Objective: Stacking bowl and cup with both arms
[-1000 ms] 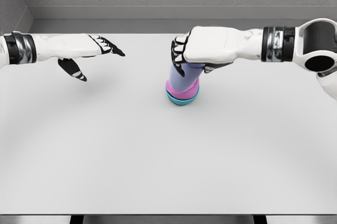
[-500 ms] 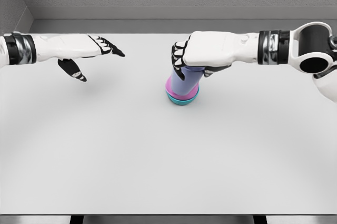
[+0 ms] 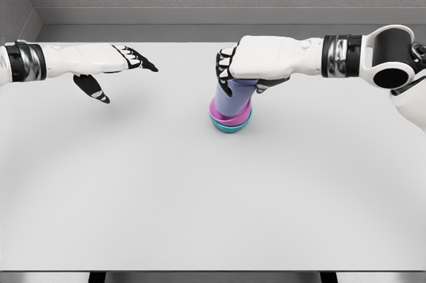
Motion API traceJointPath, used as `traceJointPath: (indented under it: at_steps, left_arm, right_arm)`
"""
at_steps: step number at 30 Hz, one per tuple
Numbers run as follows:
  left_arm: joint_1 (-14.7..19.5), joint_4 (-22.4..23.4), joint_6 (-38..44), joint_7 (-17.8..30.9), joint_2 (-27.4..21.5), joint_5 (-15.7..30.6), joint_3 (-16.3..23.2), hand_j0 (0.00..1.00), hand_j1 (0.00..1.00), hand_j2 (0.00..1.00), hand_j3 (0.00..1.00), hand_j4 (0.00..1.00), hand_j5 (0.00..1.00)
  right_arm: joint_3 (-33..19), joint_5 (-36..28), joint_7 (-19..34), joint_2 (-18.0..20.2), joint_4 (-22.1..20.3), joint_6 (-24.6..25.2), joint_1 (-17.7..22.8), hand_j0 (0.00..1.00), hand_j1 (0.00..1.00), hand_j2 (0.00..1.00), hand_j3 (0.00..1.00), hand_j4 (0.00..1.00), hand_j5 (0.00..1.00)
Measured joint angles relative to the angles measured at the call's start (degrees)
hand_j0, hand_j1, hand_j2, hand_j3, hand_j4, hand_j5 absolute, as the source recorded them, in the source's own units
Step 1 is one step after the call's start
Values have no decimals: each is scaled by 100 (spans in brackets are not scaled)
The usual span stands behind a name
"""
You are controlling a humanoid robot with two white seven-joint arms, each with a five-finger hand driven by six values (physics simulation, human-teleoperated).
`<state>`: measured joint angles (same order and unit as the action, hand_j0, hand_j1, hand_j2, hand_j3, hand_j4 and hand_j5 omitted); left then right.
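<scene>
Left hand (image 3: 106, 66) at 10 o'clock of the table (image 3: 200, 196), unchanged from the prior frames: fingers spread, thumb hanging down, holding nothing. Right hand (image 3: 256, 63) shifted slightly up and toward 9 o'clock since half a second ago, wrapped from above around the cup (image 3: 233, 100). Cup lavender, leaning a little, its base seated in a magenta bowl (image 3: 229, 118), itself nested in a teal bowl (image 3: 229, 126). Stack just past table centre toward 12 o'clock, well apart from left hand.
</scene>
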<state>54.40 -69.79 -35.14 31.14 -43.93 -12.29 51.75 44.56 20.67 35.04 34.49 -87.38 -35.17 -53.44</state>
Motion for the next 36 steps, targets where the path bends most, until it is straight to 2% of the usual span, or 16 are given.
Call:
traceJointPath:
  at_steps: [36]
  left_arm:
    - [0, -8, 0, 1, -12, 0, 0, 100, 100, 100, 100, 100, 100]
  right_arm:
    - [43, 113, 1, -97, 343, 1, 114, 37, 37, 37, 37, 37, 37]
